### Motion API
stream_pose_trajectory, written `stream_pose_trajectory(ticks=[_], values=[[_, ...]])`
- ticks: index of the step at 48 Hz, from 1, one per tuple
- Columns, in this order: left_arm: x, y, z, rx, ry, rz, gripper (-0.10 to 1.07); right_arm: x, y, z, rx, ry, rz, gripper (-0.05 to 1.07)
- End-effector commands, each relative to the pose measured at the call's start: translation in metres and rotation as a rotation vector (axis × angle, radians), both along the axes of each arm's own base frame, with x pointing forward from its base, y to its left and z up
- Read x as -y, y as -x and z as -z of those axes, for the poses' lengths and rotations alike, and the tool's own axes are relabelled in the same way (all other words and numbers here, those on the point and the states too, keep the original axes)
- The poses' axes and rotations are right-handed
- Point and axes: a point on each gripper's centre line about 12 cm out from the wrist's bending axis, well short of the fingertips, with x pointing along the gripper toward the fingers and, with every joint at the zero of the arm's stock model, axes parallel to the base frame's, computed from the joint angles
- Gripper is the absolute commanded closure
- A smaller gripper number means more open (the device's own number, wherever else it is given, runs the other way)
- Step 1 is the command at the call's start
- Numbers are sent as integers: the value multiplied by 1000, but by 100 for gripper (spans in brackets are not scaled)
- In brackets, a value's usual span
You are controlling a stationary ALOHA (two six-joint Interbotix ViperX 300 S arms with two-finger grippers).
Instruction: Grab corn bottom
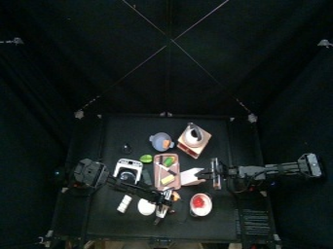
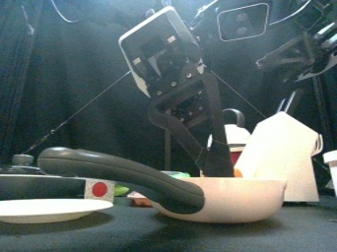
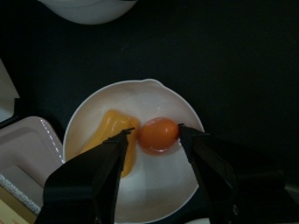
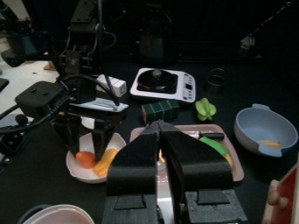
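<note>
From the top view it's a pretty crowded counter: the left hand is down near the front edge among the dishes, and the right arm just sits off to the side.

Front view mostly shows the left arm coming down behind a white bowl with a dark handle lying across in front of it.

Left wrist view is the good one: the left hand has its jaws spread wide, hanging right over the bowl. Inside are a yellow corn piece and an orange ball just beside it. Nothing's gripped.

Right wrist view: the right hand is parked up high, jaws closed. The same bowl sits under the left hand.
</note>
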Motion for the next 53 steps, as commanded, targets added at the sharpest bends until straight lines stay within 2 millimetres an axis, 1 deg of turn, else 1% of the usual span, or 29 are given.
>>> stream_pose_trajectory(ticks=[1, 10, 21, 32, 43, 48, 53], values=[[2, -7, -15, 45, 9, 4, 11, 1, -2, -4, 14, 1, 4, 100], [3, -6, -9, 32, 5, 6, 11, 1, -2, -3, 12, 1, 6, 100], [2, -5, -6, 24, 4, 3, 11, 2, -1, -2, 9, 1, 10, 100], [2, -5, 3, 7, 4, -3, 11, 2, -1, -2, 11, 1, 10, 100], [2, -5, 5, 3, 2, -1, 12, 3, -1, -2, 9, 1, 13, 100], [2, -4, 8, -6, 0, -1, 15, 3, -1, -2, 9, 0, 15, 100], [2, -4, 9, -9, 0, -4, 24, 3, -1, -2, 8, 1, 13, 100]])
